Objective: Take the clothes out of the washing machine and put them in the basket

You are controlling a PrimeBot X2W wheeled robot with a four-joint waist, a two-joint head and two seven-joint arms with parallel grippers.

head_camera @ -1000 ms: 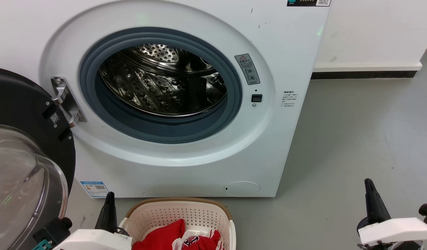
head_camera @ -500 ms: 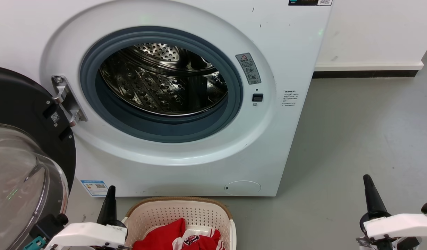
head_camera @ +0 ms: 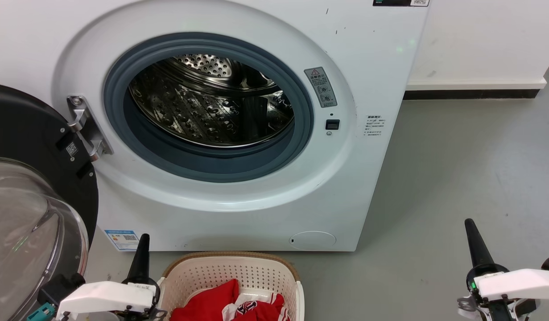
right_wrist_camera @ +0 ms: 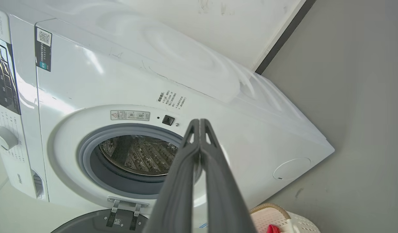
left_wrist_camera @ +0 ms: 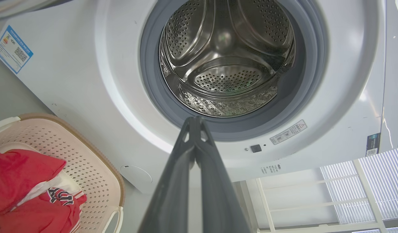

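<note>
Dark fingers of left gripper (left_wrist_camera: 195, 121) and right gripper (right_wrist_camera: 199, 122) pressed tip to tip, gripping nothing; red clothes (head_camera: 207, 304) lie in basket (head_camera: 238, 271) before washing machine (head_camera: 238, 223).

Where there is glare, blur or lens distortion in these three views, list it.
Head view: even light, sharp; bright highlights on the steel drum and reflections on the glass door. Left wrist view: the left gripper goes soft near the bottom edge; the wide lens skews the washing machine. Right wrist view: glare washes out the machine's white side; the right gripper blurs low down.
</note>
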